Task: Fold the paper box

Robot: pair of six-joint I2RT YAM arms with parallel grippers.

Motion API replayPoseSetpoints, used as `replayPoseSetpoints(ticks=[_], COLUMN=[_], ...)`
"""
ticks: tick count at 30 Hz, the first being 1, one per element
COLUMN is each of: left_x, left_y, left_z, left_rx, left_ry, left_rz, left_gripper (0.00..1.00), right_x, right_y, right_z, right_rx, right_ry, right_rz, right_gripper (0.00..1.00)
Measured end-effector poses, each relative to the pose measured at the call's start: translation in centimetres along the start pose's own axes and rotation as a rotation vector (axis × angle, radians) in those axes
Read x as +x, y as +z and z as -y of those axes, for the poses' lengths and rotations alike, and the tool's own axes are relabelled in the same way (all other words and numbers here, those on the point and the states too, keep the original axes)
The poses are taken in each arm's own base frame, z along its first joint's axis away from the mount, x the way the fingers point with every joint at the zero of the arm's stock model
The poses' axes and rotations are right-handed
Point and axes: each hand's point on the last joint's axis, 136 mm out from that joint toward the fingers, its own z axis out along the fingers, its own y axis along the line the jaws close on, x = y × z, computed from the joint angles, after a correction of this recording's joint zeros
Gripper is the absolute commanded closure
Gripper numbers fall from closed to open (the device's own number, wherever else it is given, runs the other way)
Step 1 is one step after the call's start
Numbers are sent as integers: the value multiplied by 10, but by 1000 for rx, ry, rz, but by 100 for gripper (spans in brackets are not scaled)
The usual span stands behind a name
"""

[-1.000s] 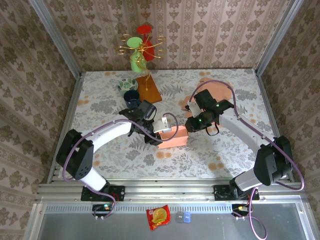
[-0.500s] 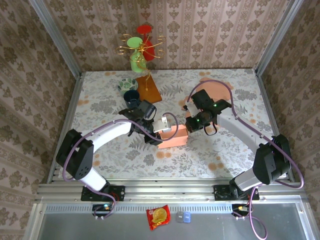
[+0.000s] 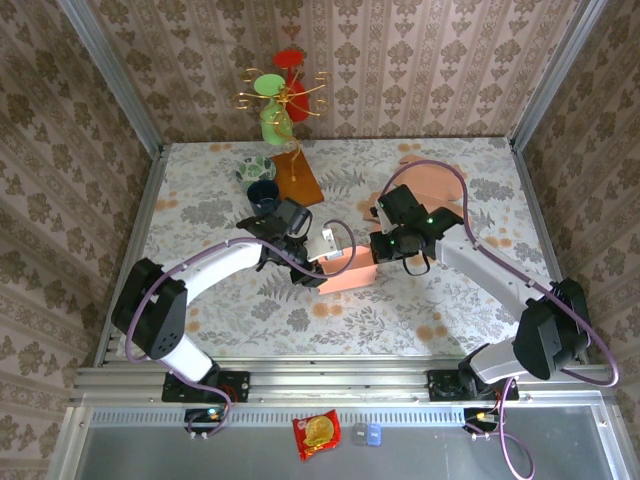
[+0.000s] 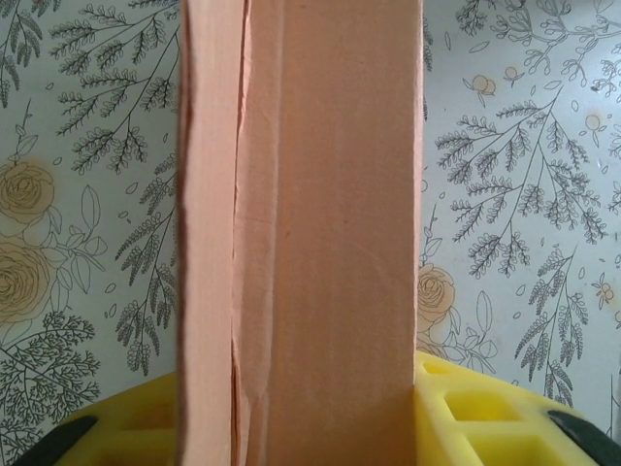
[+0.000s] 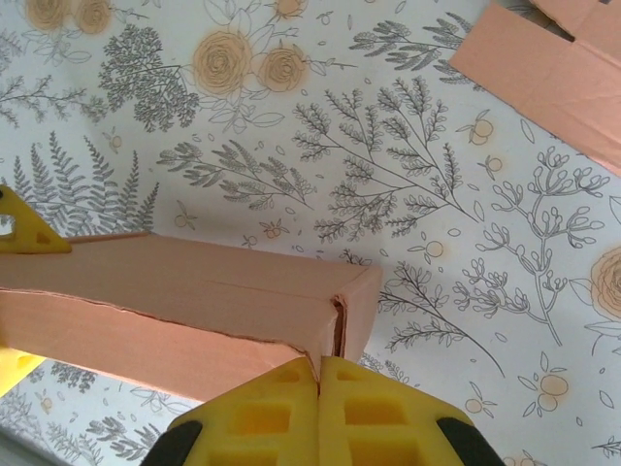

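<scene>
The paper box [image 3: 348,272] is plain salmon pink, the same shade as the flat cardboard sheet [image 3: 440,185] on the desk [image 3: 430,320]. The desk's white cover is printed with grey ferns, leafy sprigs and orange-yellow roses. The left fingers [image 4: 475,417] and the right fingers [image 5: 257,422] are bright yellow, and the walls [image 3: 420,70] carry a beige-and-brown damask pattern.
</scene>
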Motion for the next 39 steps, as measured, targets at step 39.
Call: replayPoseSetpoints(ticks=[39], left_x=[0], left_y=[5], left_z=[-9], left_rx=[9], left_ry=[-97], left_rz=[24], left_gripper=[51], right_x=[10], right_y=[11], right_z=[5], right_rx=[170], right_ry=[45], right_rz=[264], right_gripper=[100])
